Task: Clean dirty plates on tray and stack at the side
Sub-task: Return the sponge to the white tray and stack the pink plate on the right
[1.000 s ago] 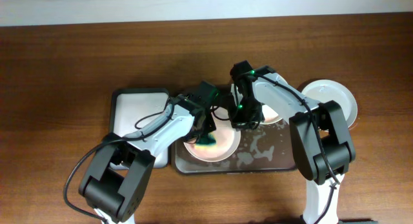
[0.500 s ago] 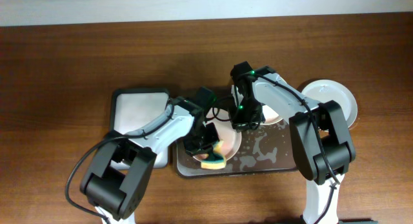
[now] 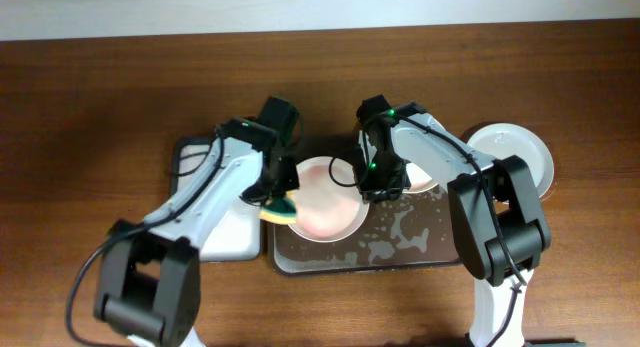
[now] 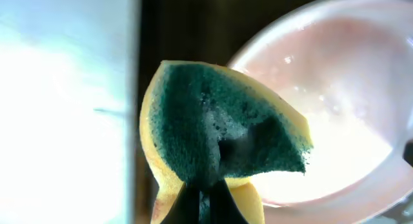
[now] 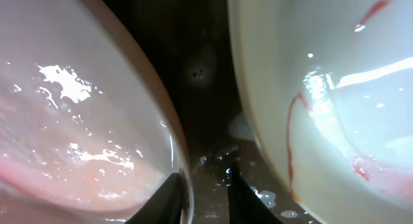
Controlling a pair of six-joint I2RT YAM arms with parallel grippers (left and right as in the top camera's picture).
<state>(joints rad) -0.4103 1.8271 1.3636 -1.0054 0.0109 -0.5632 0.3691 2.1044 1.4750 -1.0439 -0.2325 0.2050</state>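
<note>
Plate [image 3: 325, 202] rim between right pincer [image 5: 201, 185] tips; left pincer [image 4: 206, 188] with sponge [image 4: 219, 133] alongside.

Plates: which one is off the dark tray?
The white plate on the table right of the tray; the pink-smeared plate and red-streaked plate lie in it.

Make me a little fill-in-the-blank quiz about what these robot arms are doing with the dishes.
The left claw pinches a yellow and ___ sponge. On the dark tray lie ___ plates. The cream plate beside the right claw shows ___ sauce streaks.
Missing words: green; two; red.
</note>
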